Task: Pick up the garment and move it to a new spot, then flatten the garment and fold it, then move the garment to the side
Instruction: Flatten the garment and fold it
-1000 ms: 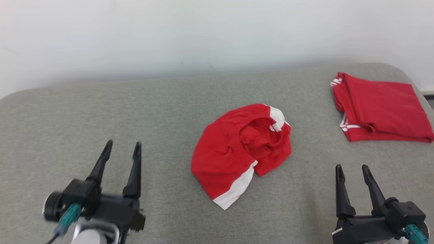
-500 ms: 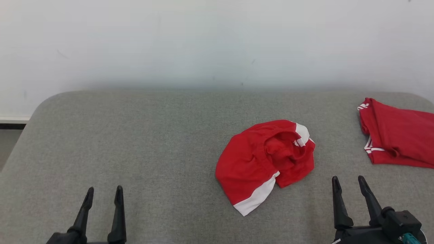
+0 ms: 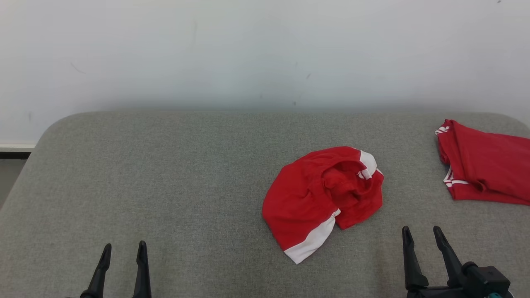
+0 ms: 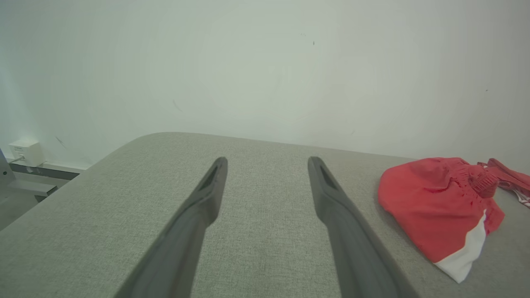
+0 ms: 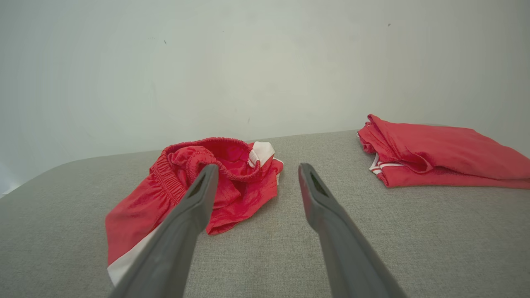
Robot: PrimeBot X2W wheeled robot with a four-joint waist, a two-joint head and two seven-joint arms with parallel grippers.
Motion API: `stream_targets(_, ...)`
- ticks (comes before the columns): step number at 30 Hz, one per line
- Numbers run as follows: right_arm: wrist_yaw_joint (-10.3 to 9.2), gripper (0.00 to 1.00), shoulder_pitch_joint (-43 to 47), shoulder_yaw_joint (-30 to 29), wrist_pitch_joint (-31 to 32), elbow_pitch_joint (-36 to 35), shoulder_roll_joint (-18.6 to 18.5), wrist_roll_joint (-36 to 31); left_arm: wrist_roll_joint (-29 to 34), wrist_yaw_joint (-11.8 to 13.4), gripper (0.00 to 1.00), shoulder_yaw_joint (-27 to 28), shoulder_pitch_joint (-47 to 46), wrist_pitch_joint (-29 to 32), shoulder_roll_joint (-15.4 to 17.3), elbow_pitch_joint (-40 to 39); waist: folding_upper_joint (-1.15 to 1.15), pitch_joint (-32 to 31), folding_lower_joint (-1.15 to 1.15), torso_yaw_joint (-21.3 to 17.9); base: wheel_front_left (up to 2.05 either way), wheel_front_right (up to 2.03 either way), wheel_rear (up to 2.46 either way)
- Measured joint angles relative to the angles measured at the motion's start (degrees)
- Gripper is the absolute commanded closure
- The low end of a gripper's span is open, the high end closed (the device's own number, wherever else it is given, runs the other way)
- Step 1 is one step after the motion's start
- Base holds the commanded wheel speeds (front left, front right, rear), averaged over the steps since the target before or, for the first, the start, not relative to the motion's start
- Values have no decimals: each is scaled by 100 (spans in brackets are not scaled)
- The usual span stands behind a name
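Crumpled red garment (image 3: 319, 198) lies right of centre on the grey tabletop (image 3: 165, 174). The left gripper (image 3: 124, 246) and right gripper (image 3: 421, 229) hover, fingers spread and empty; a folded red piece (image 3: 484, 169), perhaps a shirt, far right

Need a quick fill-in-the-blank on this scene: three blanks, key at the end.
The crumpled garment is red with a ____ band.
The folded garment lies on the robot's ____ of it.
The left gripper and right gripper both stand ____, holding nothing.
Missing: white; right; open.
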Motion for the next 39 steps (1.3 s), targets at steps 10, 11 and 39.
stream_targets(10,0,0,-2,9,-1,56,16,9,114,-119,0,91,15,0,-102,76,0,-7,0,-19,0,0,0)
stream_targets(11,0,0,-2,9,-1,57,16,9,116,-137,0,102,16,0,-112,80,0,-7,0,-19,0,0,0)
stream_targets(39,0,0,-2102,804,38,3041,-275,393,282,-347,0,-33,-514,0,-353,372,0,617,1,1018,0,0,0)
